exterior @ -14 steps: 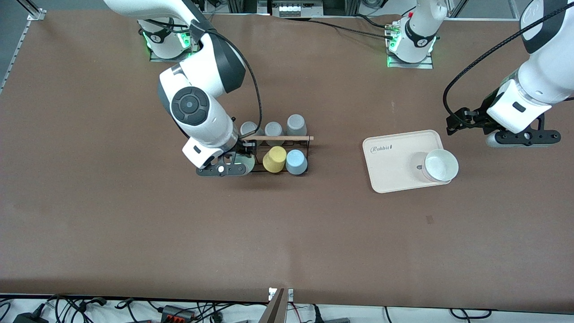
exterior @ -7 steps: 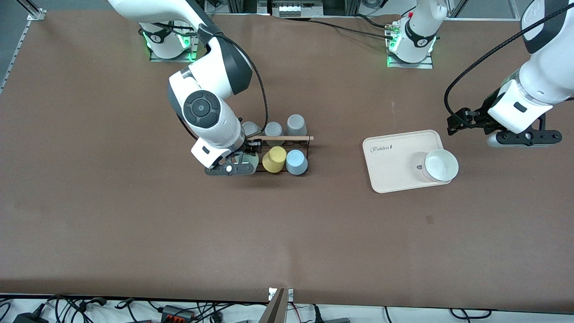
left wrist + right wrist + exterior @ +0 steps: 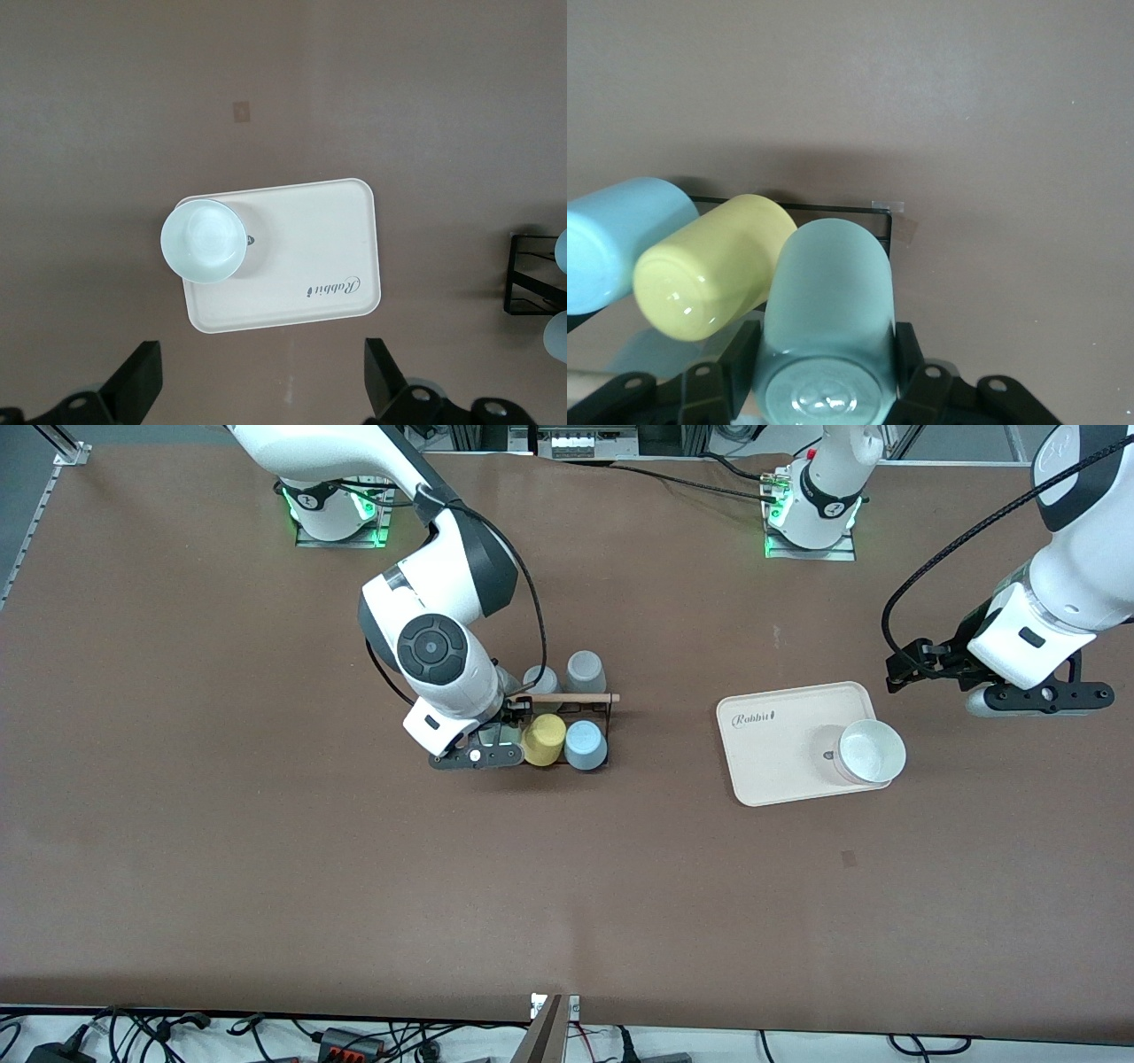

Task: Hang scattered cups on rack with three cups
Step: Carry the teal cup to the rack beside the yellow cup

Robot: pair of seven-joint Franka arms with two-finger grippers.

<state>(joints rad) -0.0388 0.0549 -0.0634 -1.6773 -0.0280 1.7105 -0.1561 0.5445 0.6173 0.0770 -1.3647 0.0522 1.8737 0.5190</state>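
1. The right tool (image 3: 483, 755) is clamped on the mint cup (image 3: 824, 328), holding it over the rack (image 3: 602, 707) at the end toward the right arm's side of the table. In the right wrist view its fingers (image 3: 908, 372) press the cup's two sides near the closed base, with the open mouth pointing away from the wrist.

2. The cup looks like thin moulded plastic: light and stiff enough to hold its shape, but smooth and glossy. I judge that it could slip or twist between flat pads if it is jolted. A grip across the body near the base, as here, seems sound, since the wall is stiffest there.

3. On the rack, the yellow cup (image 3: 543, 739) sits just beside the mint cup, and the blue cup (image 3: 586, 744) sits next to the yellow one. Both are tipped on pegs in the row nearer the camera. Grey cups (image 3: 585, 670) stand in the farther row. The peg meant for the mint cup is hidden under the tool, so I cannot say whether the mouth is over it yet.

4. With neighbours this close, a knock against the yellow cup is the likely fault.

5. The left tool (image 3: 1036, 696) waits with its jaws wide and empty, above the table near the tray (image 3: 780, 735), which carries a white bowl (image 3: 872, 751).
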